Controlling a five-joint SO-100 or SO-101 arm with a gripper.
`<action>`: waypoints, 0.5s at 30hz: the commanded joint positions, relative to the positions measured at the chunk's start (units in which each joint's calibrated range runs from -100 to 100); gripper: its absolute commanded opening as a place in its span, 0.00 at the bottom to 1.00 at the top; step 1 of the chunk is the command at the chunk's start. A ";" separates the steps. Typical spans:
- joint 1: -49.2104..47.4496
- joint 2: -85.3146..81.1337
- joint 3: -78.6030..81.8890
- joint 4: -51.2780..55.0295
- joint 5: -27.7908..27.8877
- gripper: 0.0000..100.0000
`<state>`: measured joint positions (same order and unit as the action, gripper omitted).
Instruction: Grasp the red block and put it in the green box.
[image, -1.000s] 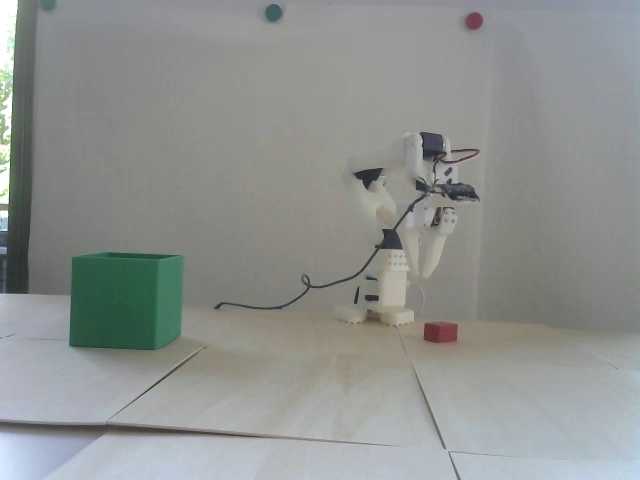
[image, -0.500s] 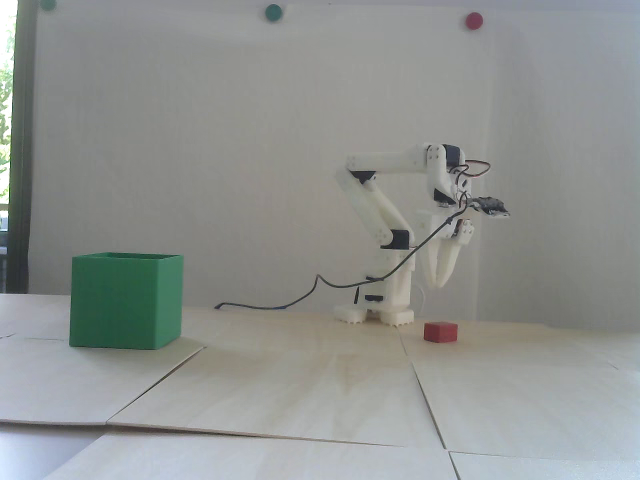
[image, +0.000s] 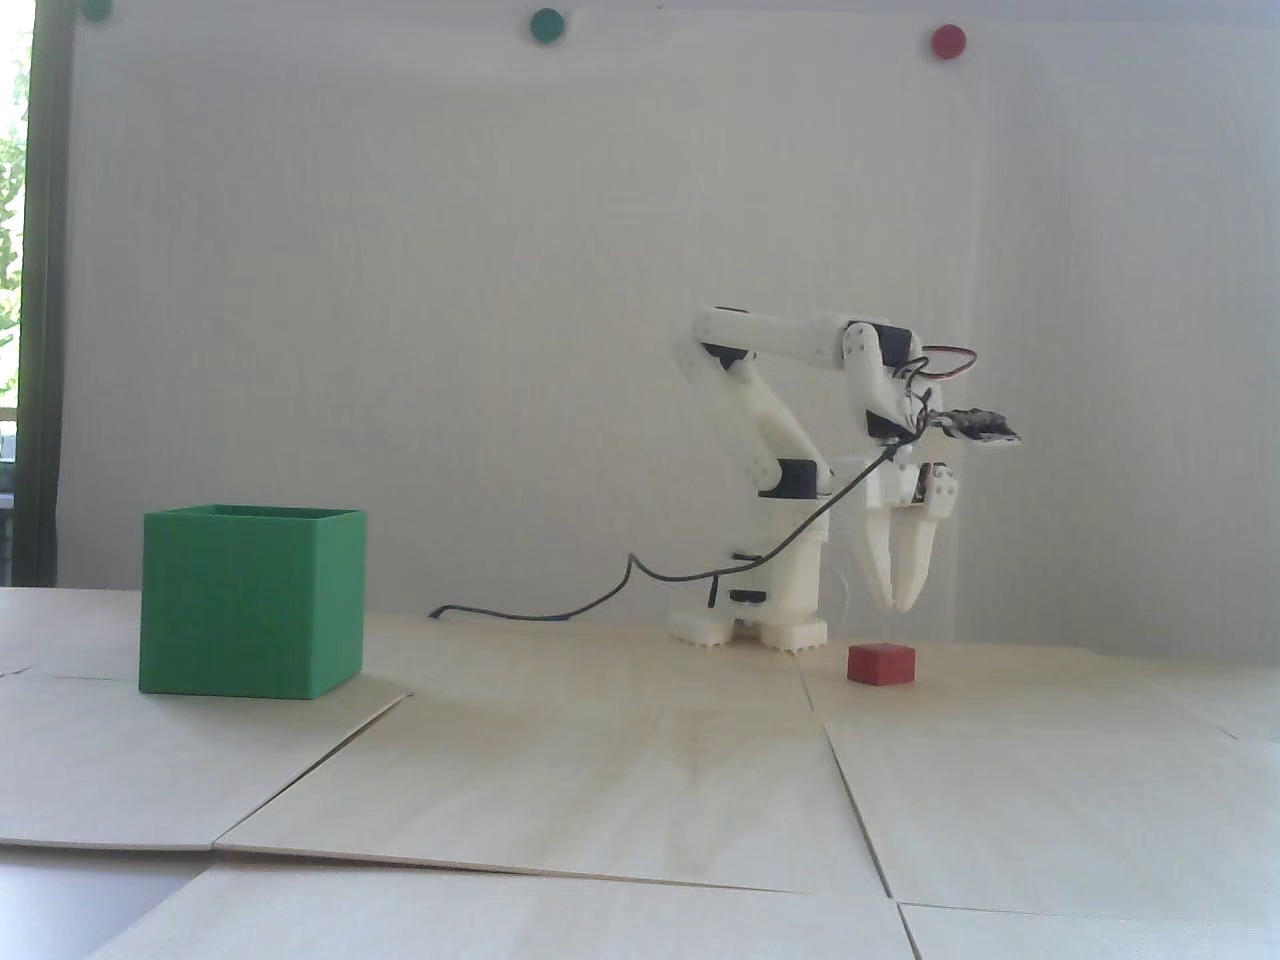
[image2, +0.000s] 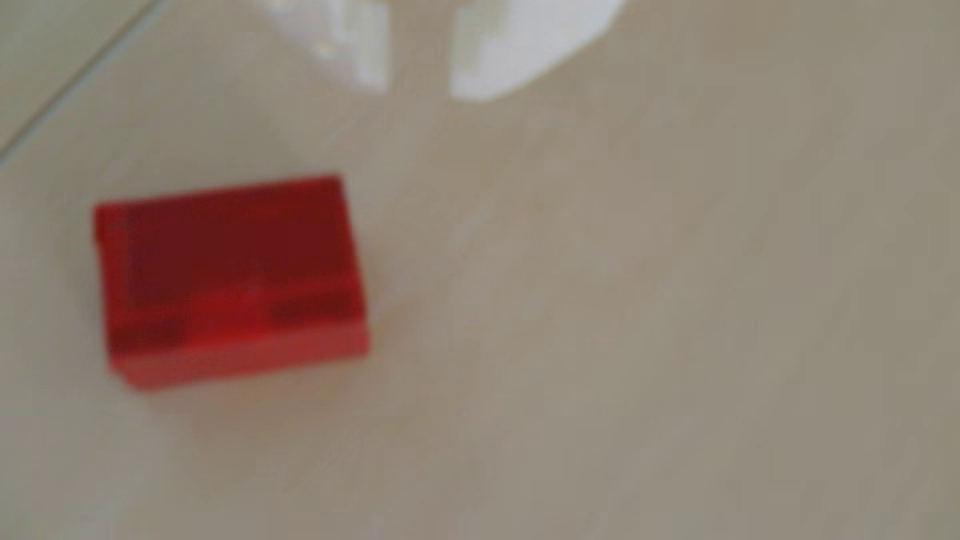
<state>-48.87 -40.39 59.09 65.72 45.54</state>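
Observation:
The red block (image: 881, 664) lies flat on the pale wood table, just right of the arm's base in the fixed view. My gripper (image: 898, 603) hangs pointing down a short way above the block, not touching it. In the wrist view the block (image2: 231, 280) sits left of centre, below and to the left of my gripper (image2: 418, 91). The white fingertips (image2: 483, 78) are only slightly apart, with bare table showing in the narrow gap and nothing between them. The green box (image: 250, 600) stands far to the left in the fixed view.
The arm's white base (image: 750, 630) stands just behind and left of the block. A black cable (image: 560, 612) trails from the wrist down across the table toward the left. Seams (image: 840, 780) run between the wood panels. Coloured dots (image: 947, 41) sit high on the wall.
The arm has moved a little to the right and come down slightly, bringing the gripper closer to the block. The fingers have stayed close together.

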 joint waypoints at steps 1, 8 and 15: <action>1.31 0.71 -0.61 -3.67 0.21 0.02; 3.32 13.35 -8.16 -3.24 -0.05 0.02; 5.09 20.77 -14.28 -2.15 0.16 0.02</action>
<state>-44.29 -21.05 50.94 62.98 45.54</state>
